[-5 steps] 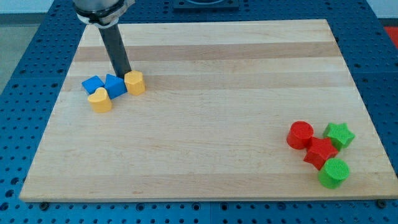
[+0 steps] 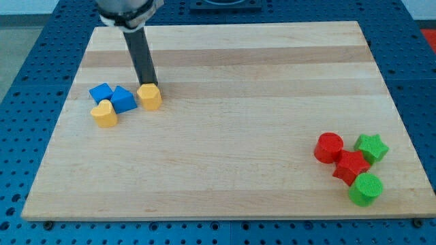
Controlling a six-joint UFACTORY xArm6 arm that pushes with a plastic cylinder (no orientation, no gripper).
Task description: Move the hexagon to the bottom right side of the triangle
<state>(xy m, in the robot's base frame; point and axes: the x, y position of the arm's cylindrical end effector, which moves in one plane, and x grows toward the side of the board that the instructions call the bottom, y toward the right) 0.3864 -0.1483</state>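
The yellow hexagon (image 2: pixel 150 96) sits at the board's upper left, just right of the blue triangle (image 2: pixel 123 99), with a small gap between them. My tip (image 2: pixel 148 83) is just above the hexagon's top edge, touching or nearly touching it. A blue cube (image 2: pixel 101 92) lies left of the triangle. A yellow heart (image 2: pixel 104 114) lies below and left of the triangle.
At the lower right is a cluster: a red cylinder (image 2: pixel 330 147), a green star (image 2: pixel 372 147), a red star (image 2: pixel 351 167) and a green cylinder (image 2: pixel 366 188). The wooden board (image 2: pixel 231 122) rests on a blue perforated table.
My tip has moved right, from above the triangle to above the hexagon. The hexagon has shifted slightly down. The yellow heart and triangle have shifted a little left.
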